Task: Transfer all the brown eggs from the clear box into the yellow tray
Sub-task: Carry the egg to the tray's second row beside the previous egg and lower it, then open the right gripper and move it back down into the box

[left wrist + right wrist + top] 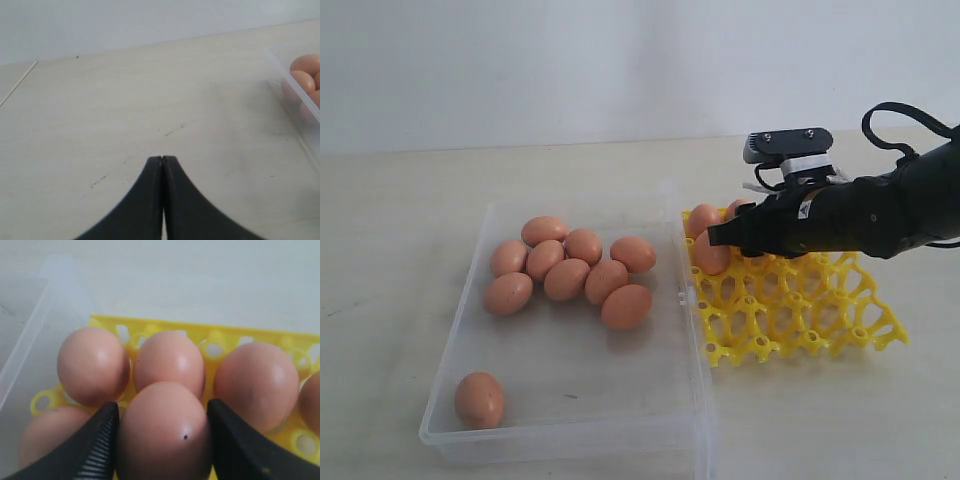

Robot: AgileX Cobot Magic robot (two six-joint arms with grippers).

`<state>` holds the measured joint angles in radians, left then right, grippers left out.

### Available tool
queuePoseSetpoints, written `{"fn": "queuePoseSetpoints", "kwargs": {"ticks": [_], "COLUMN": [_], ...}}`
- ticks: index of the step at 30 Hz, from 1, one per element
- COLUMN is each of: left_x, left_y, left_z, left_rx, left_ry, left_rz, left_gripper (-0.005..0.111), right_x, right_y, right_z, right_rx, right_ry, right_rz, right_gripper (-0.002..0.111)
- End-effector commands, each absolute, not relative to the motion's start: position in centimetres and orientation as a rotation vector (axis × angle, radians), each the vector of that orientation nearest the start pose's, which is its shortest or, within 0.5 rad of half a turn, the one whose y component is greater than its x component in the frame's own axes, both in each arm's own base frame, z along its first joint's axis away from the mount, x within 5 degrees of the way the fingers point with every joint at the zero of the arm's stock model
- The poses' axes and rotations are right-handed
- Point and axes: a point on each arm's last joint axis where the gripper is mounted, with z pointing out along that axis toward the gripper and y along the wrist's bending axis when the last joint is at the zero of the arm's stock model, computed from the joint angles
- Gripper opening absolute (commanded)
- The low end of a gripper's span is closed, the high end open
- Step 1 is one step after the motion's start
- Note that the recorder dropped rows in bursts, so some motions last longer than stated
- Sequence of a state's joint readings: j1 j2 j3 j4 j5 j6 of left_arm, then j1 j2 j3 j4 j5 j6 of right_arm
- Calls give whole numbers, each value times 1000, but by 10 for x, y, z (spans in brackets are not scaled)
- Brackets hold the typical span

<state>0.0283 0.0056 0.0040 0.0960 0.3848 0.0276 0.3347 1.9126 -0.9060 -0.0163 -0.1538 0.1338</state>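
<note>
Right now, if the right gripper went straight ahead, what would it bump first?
Probably the middle egg ahead in the yellow tray. The right gripper grips a held egg, which would likely touch it first; depth is unclear.

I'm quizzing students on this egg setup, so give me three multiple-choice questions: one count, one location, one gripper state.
1. How many brown eggs in the clear box? A ten, B four, C sixteen.
2. The right gripper is where? A in the box, B at the yellow tray, C out of view.
3. The left gripper is? A open, B gripping an egg, C shut, empty.
A: nine clustered, one alone. B: its jaws flank a brown egg there. C: its jaws meet, nothing between.
</note>
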Motion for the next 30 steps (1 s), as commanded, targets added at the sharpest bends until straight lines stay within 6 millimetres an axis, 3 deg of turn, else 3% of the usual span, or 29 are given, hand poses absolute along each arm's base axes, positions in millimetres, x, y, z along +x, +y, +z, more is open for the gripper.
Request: {"fn": "queuePoseSetpoints", "kwargs": {"ticks": [1, 6, 12, 20, 26, 30], "left_x": [52, 52, 52, 52, 52, 52], "left_y": [5, 5, 5, 5, 5, 5], "left_z": [179, 179, 179, 179, 179, 179], "left_rx": [51, 51, 51, 51, 51, 51], "left_ry": [1862, 1862, 1862, 1862, 1862, 1862], "left_rz": [131, 131, 131, 131, 131, 131], "left_gripper": [0, 0, 0, 0, 0, 0], "right_x": [348, 347, 347, 346, 333, 321], "right_y": [120, 120, 120, 119, 128, 150], "right_z": [129, 129, 130, 140, 180, 210], "right_rx": [-253, -250, -230, -222, -253, -330], "right_ry": [2331, 2333, 2337, 2324, 2276, 2308], "right_rz": [227, 228, 236, 241, 272, 298], "right_gripper": [19, 43, 60, 61, 58, 42]}}
